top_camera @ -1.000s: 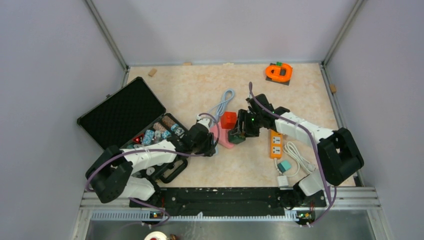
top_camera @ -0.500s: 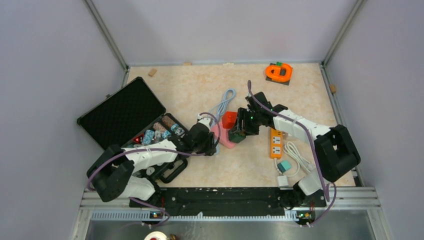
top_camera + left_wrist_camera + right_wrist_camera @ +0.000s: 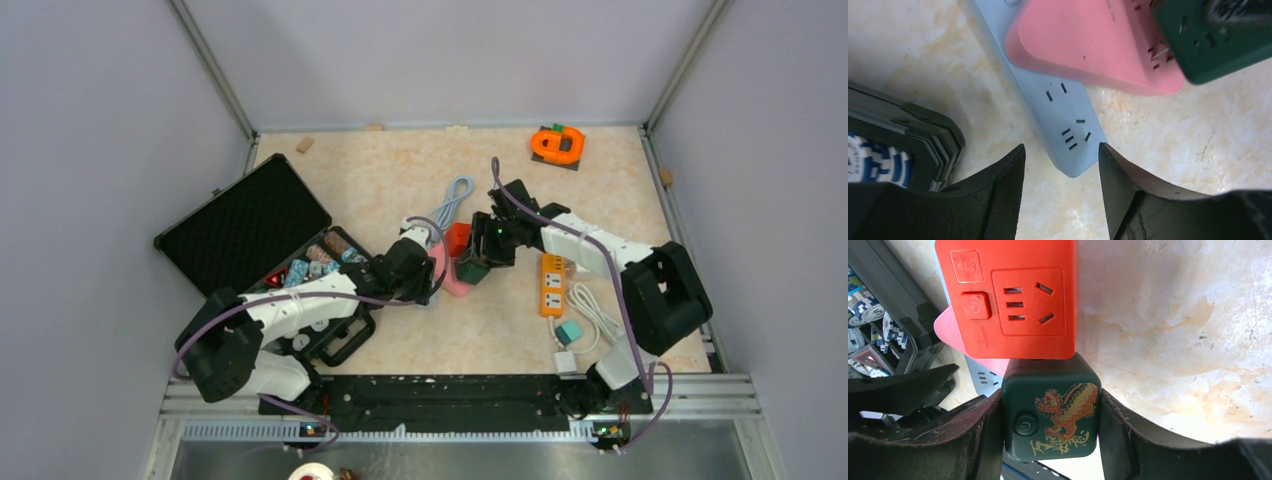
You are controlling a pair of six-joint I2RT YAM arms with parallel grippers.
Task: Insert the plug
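We clamp the right gripper (image 3: 1050, 395) on the green cube adapter (image 3: 1058, 420) to seat it; the left gripper (image 3: 1062, 150) stands open, blue power strip (image 3: 1058, 107) just ahead, probably for bracing.

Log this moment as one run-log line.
left gripper: open, over blue strip end | right gripper: shut on green cube socket | red cube socket: next to green cube socket | pink strip: overlapping blue strip
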